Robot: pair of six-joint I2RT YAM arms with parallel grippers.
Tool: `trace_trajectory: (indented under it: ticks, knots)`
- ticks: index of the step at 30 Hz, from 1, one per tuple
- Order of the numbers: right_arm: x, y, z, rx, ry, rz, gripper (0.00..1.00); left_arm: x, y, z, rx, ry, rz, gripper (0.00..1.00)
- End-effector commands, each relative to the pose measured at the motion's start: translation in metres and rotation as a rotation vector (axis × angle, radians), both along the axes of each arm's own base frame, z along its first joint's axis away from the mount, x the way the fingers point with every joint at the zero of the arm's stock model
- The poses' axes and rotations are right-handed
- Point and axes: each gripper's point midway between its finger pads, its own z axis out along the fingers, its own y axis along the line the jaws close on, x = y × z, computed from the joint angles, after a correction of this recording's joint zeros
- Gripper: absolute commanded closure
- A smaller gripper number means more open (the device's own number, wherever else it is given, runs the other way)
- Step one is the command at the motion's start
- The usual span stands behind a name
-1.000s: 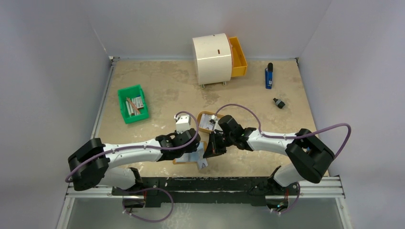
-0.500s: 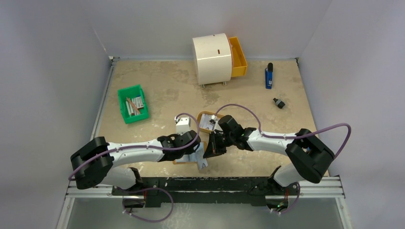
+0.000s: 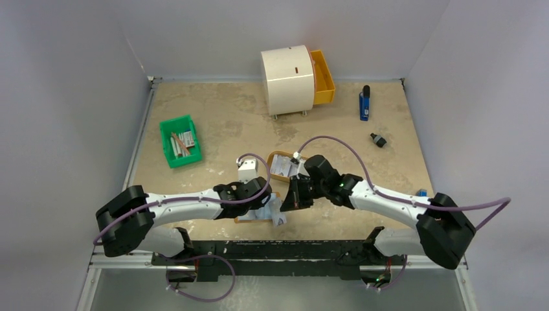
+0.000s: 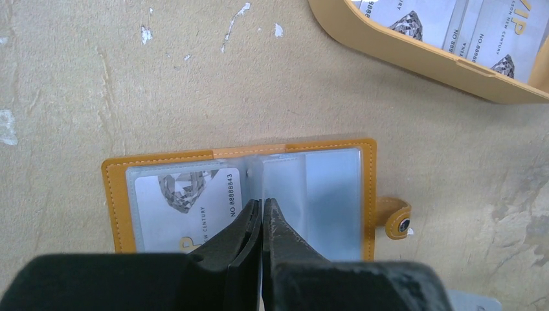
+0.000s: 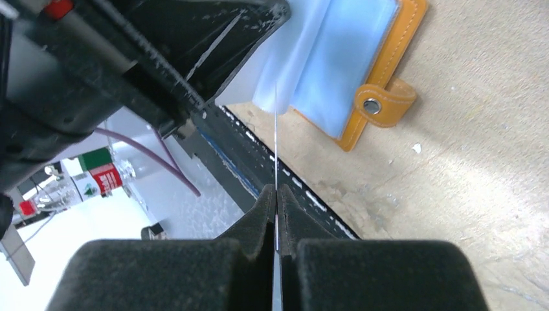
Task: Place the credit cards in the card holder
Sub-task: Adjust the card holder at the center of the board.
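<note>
The card holder (image 4: 162,157) lies open on the table, orange-tan, its snap tab (image 4: 400,220) at the right. A credit card (image 4: 188,207) sits in its left clear sleeve. My left gripper (image 4: 262,202) is shut on a clear middle sleeve and holds it up. In the top view the left gripper (image 3: 264,208) is over the holder (image 3: 245,219). My right gripper (image 5: 276,189) is shut on a thin card (image 5: 276,129), seen edge-on, whose tip reaches the lifted sleeve. In the top view the right gripper (image 3: 289,201) is just right of the holder.
An oval tan tray (image 4: 414,58) with more cards (image 4: 421,13) stands just behind the holder, also in the top view (image 3: 272,157). A green bin (image 3: 180,140) is at the left, a white cabinet (image 3: 288,81) with an orange drawer at the back, and a blue object (image 3: 364,103) at the right.
The right arm's elbow has swung out to the right and its gripper has risen slightly with the card. The left gripper has stayed on the holder.
</note>
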Motion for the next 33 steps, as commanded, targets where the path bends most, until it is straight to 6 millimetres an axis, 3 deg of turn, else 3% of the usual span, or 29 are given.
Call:
trace_trajectory:
  ticks: [1,9,20,33]
  knots:
    - [-0.019,-0.005,0.009,-0.016,-0.009,0.091,1.0,0.008,-0.001,0.005,0.002,-0.033,0.01,1.0]
    - [-0.036,0.015,-0.001,-0.025,0.041,0.191,1.0,0.009,-0.001,0.007,0.003,-0.033,0.013,1.0]
    - [-0.031,0.041,0.005,0.038,0.039,0.214,1.0,0.008,0.0,0.008,-0.002,-0.032,0.019,1.0]
    - [-0.017,0.031,-0.019,-0.094,0.049,0.099,1.0,0.007,0.0,0.01,-0.008,-0.029,0.016,1.0]
